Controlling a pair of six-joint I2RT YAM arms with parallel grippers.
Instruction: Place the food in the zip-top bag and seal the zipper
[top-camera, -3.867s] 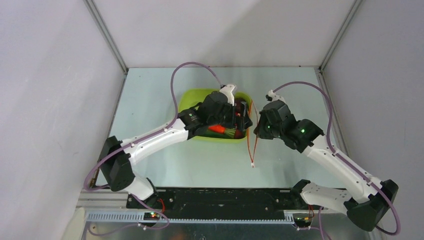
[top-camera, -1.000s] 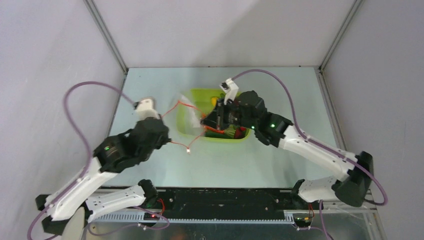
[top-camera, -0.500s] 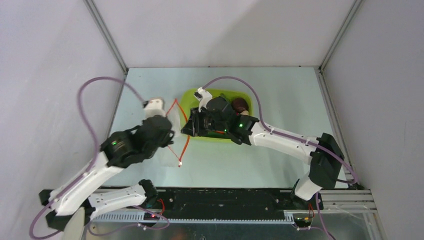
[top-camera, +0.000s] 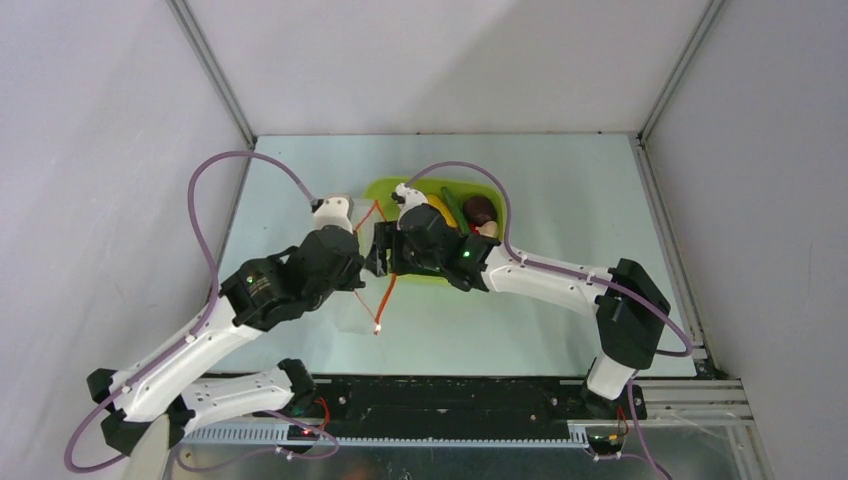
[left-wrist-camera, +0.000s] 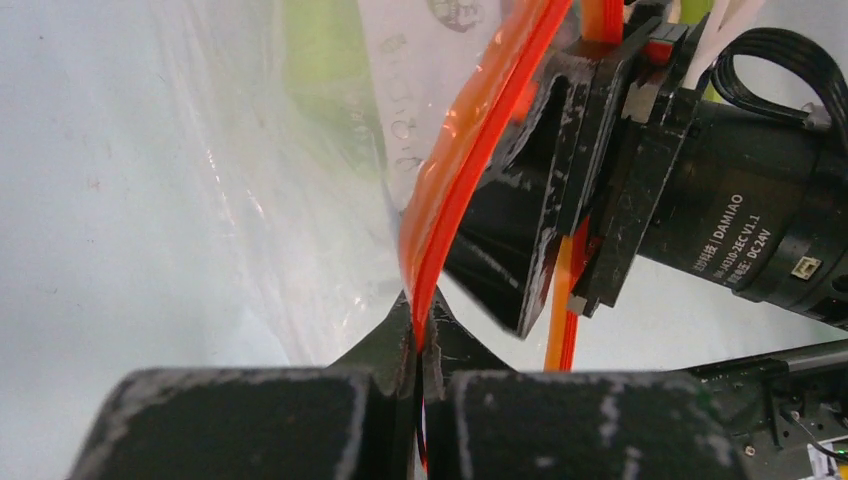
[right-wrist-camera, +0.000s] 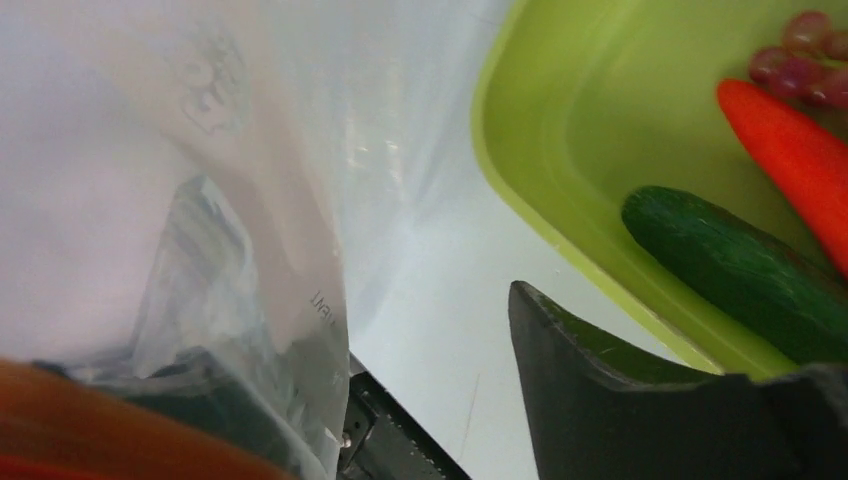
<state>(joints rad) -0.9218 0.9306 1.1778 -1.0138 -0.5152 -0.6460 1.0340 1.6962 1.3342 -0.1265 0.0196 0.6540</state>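
left wrist view gives me the clearest read: my left gripper (left-wrist-camera: 418, 335) is clamped tight on the zipper (left-wrist-camera: 470, 150), the orange-red strip rising out from between its two closed fingers. the zip-top bag (left-wrist-camera: 290, 200) hangs off that strip as a clear, crinkled sheet, and through it i can make out printed lettering and a smear of lime green. right beside the strip sits the black body of the right gripper (right-wrist-camera: 360, 260), close enough to crowd the left one.

from the right wrist camera, the right gripper's fingers stand wide apart and clamp nothing. bag film drapes over the finger on the left of that view, and the other finger is bare.

just beyond it the lime-green tray (right-wrist-camera: 520, 170) holds the food: the green cucumber (right-wrist-camera: 740, 265) lies along the near wall, with the orange carrot (right-wrist-camera: 795, 150) beside it and the purplish grapes (right-wrist-camera: 800, 60) further in.

from the top camera, both grippers meet at the tray's left end above the pale tabletop (top-camera: 560, 180). the zipper loops down toward me and ends in a small white slider (top-camera: 377, 329). a dark maroon ball (top-camera: 481, 209) and something yellow, likely the lemon (top-camera: 441, 206), sit at the tray's far end. i cannot tell whether the bag touches the tabletop.
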